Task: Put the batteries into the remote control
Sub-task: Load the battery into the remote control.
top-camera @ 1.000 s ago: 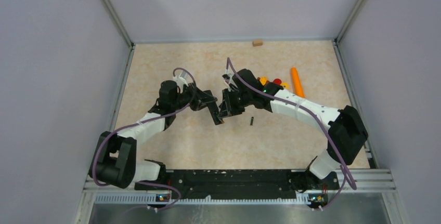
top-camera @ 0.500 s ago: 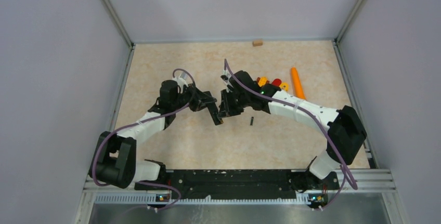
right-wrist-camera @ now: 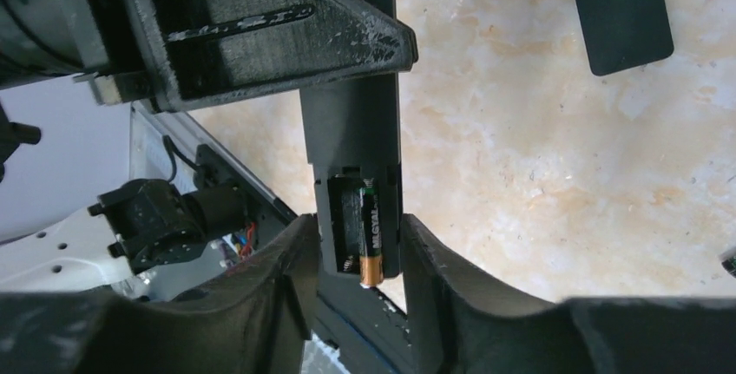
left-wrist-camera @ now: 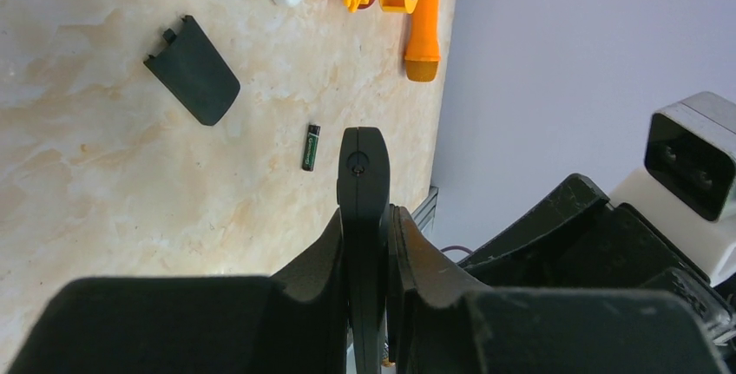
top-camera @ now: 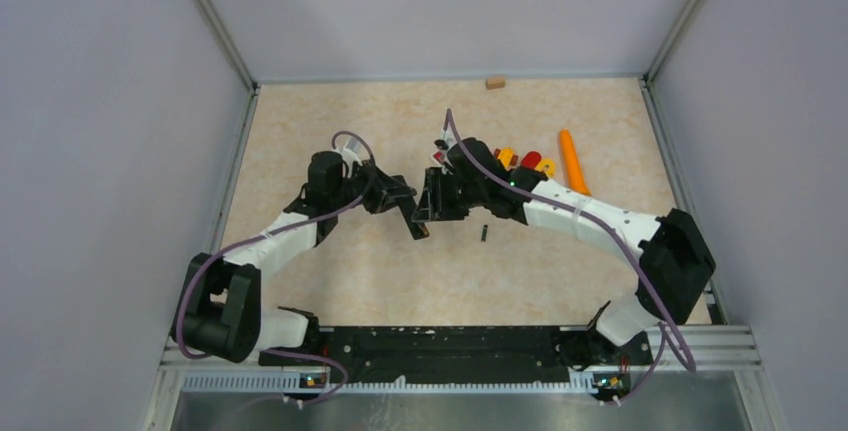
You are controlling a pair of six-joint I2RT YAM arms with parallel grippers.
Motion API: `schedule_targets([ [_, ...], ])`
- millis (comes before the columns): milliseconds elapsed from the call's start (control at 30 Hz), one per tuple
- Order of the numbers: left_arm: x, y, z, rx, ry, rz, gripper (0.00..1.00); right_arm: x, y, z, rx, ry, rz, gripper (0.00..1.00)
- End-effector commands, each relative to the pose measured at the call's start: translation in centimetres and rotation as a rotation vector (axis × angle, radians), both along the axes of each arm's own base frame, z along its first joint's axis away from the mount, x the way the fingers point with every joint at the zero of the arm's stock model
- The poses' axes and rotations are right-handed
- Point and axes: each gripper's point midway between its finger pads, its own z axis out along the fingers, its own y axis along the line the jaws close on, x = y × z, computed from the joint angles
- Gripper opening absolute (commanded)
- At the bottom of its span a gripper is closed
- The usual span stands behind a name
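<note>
The left end effector [left-wrist-camera: 371, 218] is clenched on the remote [left-wrist-camera: 363, 166], holding it above the tabletop [left-wrist-camera: 104, 183]. The right end effector [right-wrist-camera: 358, 226] stands released, its fingers [right-wrist-camera: 286, 278] flanking the remote's open end. One battery [right-wrist-camera: 371, 239] lies in the compartment, its long axis along the remote and its gold end outward, seemingly riding past the lip. It probably needs pressing flat beside the spring. The second battery [left-wrist-camera: 310, 147] lies on the tabletop just to the right, pointing front to back.
</note>
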Motion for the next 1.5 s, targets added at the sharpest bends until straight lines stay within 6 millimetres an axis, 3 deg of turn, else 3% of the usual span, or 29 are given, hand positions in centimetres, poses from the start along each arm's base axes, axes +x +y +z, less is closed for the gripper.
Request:
schedule_targets([
  [0,0.7,-0.3,2.8,-0.014,-0.091,-0.016,0.0,0.4,-0.3,5.6,0.163,-0.089,-0.047,0.47],
  [200,0.9,-0.3,3.3,-0.025,-0.087,-0.01,0.0,-0.1,-2.1,6.5,0.281,-0.072,-0.127,0.73],
  [300,0.8,-0.2,4.0,-0.044,-0.086,0.002,0.0,-0.7,-2.9,6.3,0.371,-0.047,-0.193,0.79],
  [467,0.5,-0.1,5.1,-0.069,-0.089,0.022,0.0,-0.9,-3.4,6.9,0.504,-0.052,-0.242,0.82],
  [700,0.3,0.0,6.2,-0.101,-0.091,0.038,0.0,-1.9,-2.1,7.8,0.591,-0.005,-0.212,0.85],
  [1000,0.4,-0.2,7.5,-0.154,-0.102,0.042,0.0,-1.9,-1.1,8.2,0.649,0.063,-0.249,0.83],
  [1267,0.3,-0.3,8.0,-0.171,-0.107,0.032,0.0,-1.8,-0.9,6.7,0.617,0.083,-0.266,0.61],
  [1467,0.1,-0.4,8.4,-0.176,-0.117,0.026,0.0,-1.3,-0.8,5.7,0.579,0.086,-0.288,0.59],
])
